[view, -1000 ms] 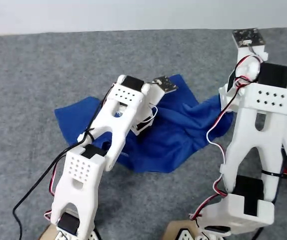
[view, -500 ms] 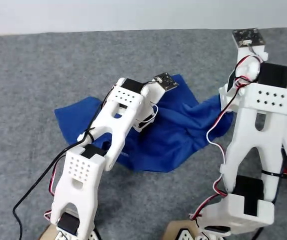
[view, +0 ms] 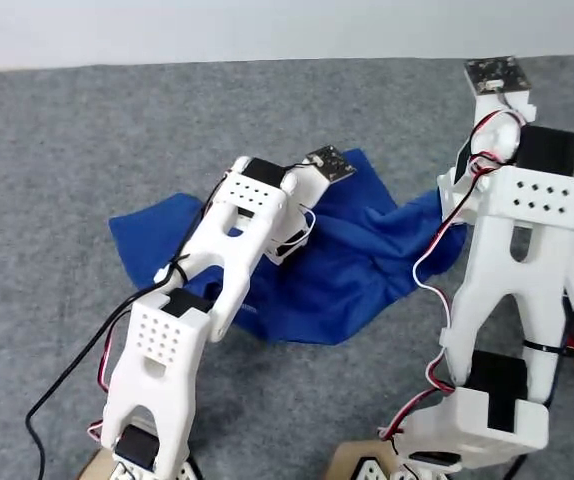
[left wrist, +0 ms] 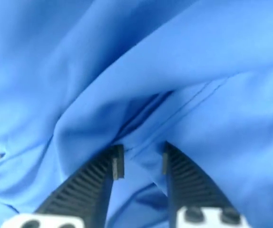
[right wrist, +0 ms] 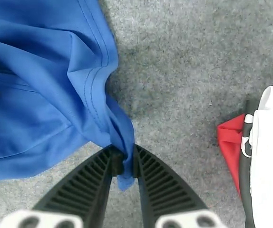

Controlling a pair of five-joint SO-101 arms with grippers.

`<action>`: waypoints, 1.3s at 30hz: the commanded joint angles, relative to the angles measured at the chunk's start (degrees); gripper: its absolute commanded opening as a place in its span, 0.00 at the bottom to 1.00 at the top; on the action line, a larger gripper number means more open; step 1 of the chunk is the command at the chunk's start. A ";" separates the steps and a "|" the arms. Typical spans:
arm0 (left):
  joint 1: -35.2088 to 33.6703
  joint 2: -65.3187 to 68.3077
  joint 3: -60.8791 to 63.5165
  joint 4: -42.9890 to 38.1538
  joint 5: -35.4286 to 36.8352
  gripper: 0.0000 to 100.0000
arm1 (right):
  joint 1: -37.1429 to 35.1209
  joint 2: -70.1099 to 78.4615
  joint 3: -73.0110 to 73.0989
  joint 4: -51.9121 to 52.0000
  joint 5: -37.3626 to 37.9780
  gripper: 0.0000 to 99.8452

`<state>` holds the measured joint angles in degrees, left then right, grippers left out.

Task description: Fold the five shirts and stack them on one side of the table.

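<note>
Blue shirt [view: 357,270] crumpled mid-counter [view: 87,130], pinched at one edge.

From above: rumpled and unfolded between the two arms, with the left arm [view: 217,270] bent low over its middle and the right arm [view: 517,250] upright by its right-hand corner. At the right gripper [right wrist: 123,164]: fingers closed tight on a hemmed edge of the cloth, a small tip of fabric poking out past them, grey counter underneath. At the left gripper [left wrist: 139,161]: fingers parted, tips down in the cloth on either side of a raised fold, possibly touching it but not clamping. Near the right gripper, apart from the shirt: a pile [right wrist: 269,152] of clothes at the counter's edge, with red, black and white layers showing along its side.
</note>
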<state>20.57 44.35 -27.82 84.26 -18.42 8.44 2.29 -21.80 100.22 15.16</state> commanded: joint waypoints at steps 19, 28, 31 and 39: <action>0.18 -2.29 -26.95 16.26 1.85 0.00 | -0.57 -3.74 -0.44 1.89 -0.53 0.01; -5.01 -24.35 -27.30 16.09 12.22 0.00 | -0.57 -9.89 -1.49 1.80 -0.53 0.01; -7.12 -32.62 -27.30 16.09 12.48 0.00 | -0.13 -14.37 -3.34 1.80 -0.53 0.01; -10.02 -50.81 -27.21 12.04 12.22 0.00 | 1.27 -26.51 -4.66 1.80 -0.53 0.01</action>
<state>11.78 1.27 -52.44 98.95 -6.64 8.44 -18.73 -22.15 100.40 15.16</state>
